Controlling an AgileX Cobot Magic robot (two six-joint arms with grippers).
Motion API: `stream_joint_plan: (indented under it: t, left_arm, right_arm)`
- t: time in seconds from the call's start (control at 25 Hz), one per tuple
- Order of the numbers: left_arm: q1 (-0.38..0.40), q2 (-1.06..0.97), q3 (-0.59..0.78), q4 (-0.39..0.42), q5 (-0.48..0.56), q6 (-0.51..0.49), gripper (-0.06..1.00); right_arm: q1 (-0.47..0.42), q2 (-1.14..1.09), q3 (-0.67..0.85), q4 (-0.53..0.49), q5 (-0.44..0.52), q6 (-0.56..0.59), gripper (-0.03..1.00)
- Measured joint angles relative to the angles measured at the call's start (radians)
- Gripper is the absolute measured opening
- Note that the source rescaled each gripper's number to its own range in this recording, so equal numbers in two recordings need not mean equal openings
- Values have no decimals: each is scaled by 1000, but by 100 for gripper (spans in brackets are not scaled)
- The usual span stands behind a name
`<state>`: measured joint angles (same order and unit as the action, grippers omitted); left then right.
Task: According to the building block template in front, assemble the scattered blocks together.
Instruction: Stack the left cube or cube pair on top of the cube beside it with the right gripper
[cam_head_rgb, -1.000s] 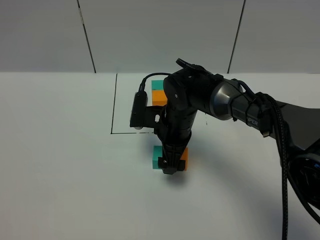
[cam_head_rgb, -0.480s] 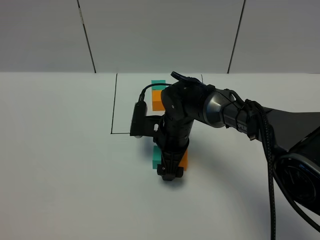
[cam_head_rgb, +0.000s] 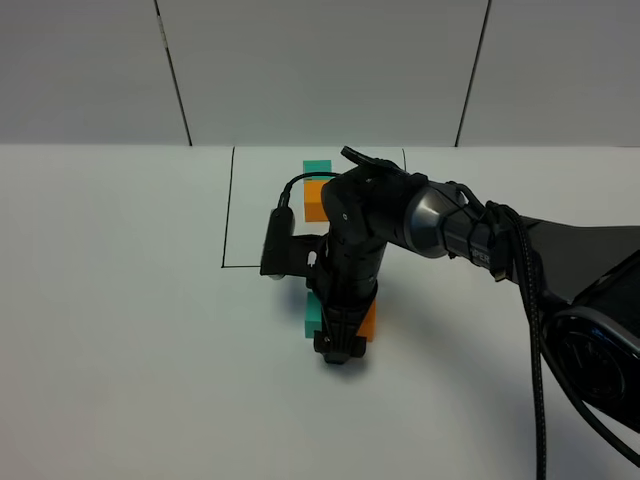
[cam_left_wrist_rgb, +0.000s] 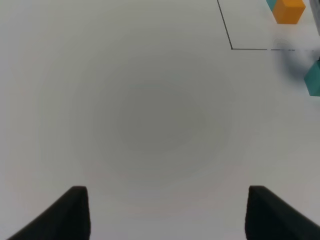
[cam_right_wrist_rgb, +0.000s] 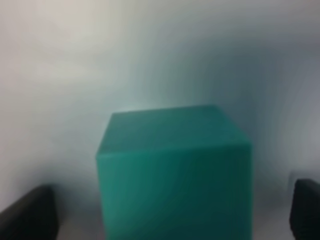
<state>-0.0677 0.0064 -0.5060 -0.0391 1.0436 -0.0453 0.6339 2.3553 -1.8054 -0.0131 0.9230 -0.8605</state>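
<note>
Hovering mid-frame over teal cube (cam_right_wrist_rgb: 172, 170) with right gripper (cam_head_rgb: 338, 350), fingers (cam_right_wrist_rgb: 25, 215) spread wide; could shove it from orange cube (cam_head_rgb: 369, 322) if closed off-centre.

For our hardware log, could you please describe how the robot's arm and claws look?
The right arm is rounded glossy black with a silver-grey joint, white lettering and black cables running alongside. The right claw and left claw have dark, matte fingers.
</note>
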Motion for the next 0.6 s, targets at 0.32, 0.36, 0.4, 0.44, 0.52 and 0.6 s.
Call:
stream_joint_plan:
  t: [0.32,0.36,0.4,0.44,0.52,0.6]
  left_arm:
    - [0,0,0,0,0,0,40]
    - [0,0,0,0,0,0,40]
    - [0,0,0,0,0,0,40]
    - [0,0,0,0,0,0,40]
    - [0,0,0,0,0,-1,40]
    - [0,0,0,0,0,-1,40]
  right_arm:
    - [0,8,-6,13,24,25,68]
    - [0,8,-6,13,27,25,63]
    - [0,9,-6,13,32,26,57]
    - [0,8,-6,13,36,27,52]
    - [0,9,-6,24,46,27,37]
    - [1,9,-6,24,45,34,20]
